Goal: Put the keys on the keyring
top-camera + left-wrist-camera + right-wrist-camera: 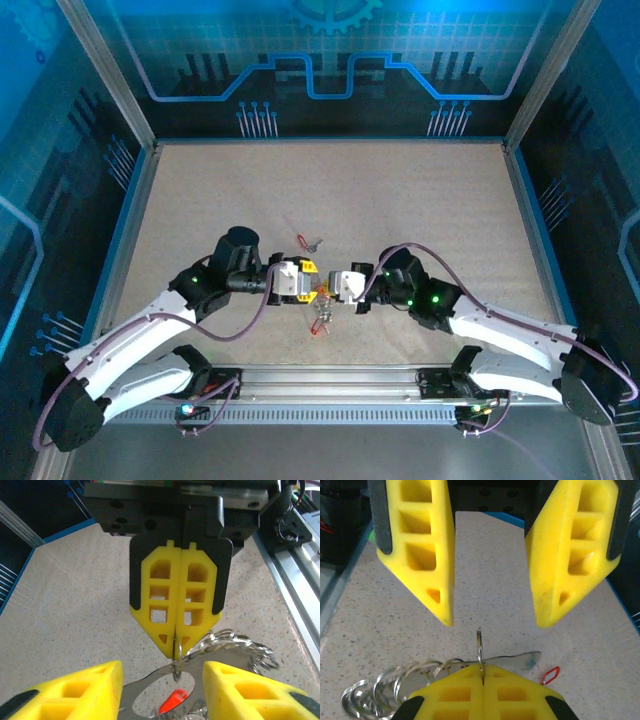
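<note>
One loop of the keyring (234,641) is pinched; one far key (311,242) lies well apart on the table (400,200).

The right gripper (176,648) is closed tight on a thin loop of the keyring, holding it upright and edge-on, while the other silver loops hang in the air just beside it; the left gripper (496,621) faces it with its fingers spread apart, gripping nothing; a near key (522,660), flat and silver, pokes out just below the held loop, and I cannot tell whether it is threaded on; the far key, with its red tag, lies beyond the grippers, plainly not on the ring; so the job looks at most partly done, with the far key and perhaps the near one to thread; nothing sits in a box or tray, the far key rests on the bare table.
</note>
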